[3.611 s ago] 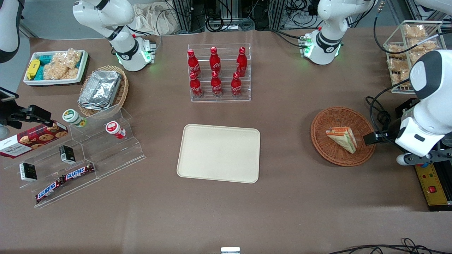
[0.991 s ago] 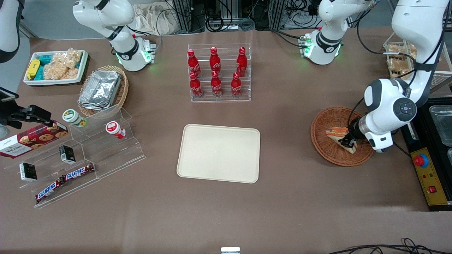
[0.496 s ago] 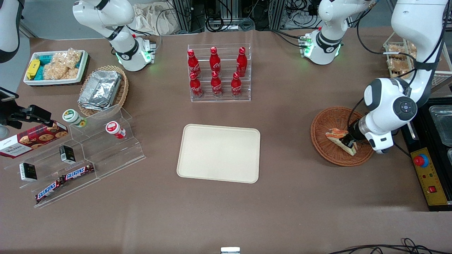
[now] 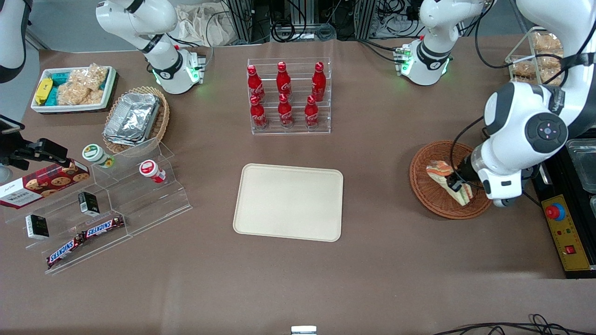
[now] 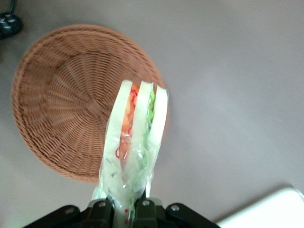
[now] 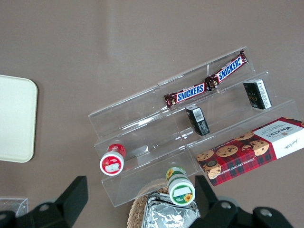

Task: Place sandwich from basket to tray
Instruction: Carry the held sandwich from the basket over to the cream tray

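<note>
My left gripper point(image 4: 455, 184) is shut on the clear-wrapped sandwich point(image 4: 442, 176), a pale bread wedge with orange and green filling. It holds the sandwich lifted above the reddish-brown wicker basket point(image 4: 426, 186). In the left wrist view the fingers point(image 5: 102, 209) pinch the wrapped end of the sandwich point(image 5: 137, 137), and the basket point(image 5: 66, 104) lies empty below it. The cream tray point(image 4: 288, 201) sits empty on the table toward the parked arm's end from the basket; a corner of it shows in the left wrist view point(image 5: 273, 209).
A clear rack of red cola bottles point(image 4: 285, 95) stands farther from the front camera than the tray. A wire rack of snacks point(image 4: 535, 56) stands at the working arm's end. A tiered acrylic stand with snack bars point(image 4: 93, 204) and a foil-container basket point(image 4: 135, 118) lie toward the parked arm's end.
The gripper came down onto the sandwich in the basket, closed on it, and has now lifted it clear of the basket floor. The arm has come down.
</note>
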Controlling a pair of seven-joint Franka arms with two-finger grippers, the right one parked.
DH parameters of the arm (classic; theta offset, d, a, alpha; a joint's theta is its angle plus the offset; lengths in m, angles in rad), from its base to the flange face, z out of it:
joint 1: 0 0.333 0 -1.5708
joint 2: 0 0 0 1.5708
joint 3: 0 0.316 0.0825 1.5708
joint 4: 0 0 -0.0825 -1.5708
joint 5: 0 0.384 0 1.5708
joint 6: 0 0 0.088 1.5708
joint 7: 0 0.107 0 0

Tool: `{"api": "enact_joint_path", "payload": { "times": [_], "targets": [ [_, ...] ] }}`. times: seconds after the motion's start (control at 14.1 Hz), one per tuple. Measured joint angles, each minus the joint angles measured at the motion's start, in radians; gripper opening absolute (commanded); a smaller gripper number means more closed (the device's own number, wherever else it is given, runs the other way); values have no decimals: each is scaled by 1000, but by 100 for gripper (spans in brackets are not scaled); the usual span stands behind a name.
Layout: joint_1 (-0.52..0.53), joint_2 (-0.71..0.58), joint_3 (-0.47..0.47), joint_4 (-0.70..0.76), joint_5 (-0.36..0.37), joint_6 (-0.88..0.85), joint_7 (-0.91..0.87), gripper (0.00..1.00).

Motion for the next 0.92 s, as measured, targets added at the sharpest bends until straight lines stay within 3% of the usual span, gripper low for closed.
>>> {"api": "enact_joint_path", "payload": {
  "times": [0.14,0.5,0.92],
  "targets": [
    [-35,5,-41,52,0,-19,5,0],
    [-266,98,-53,138,16,-35,8,0],
    [-486,362,-52,274,211,-4,7,0]
  ]
}}
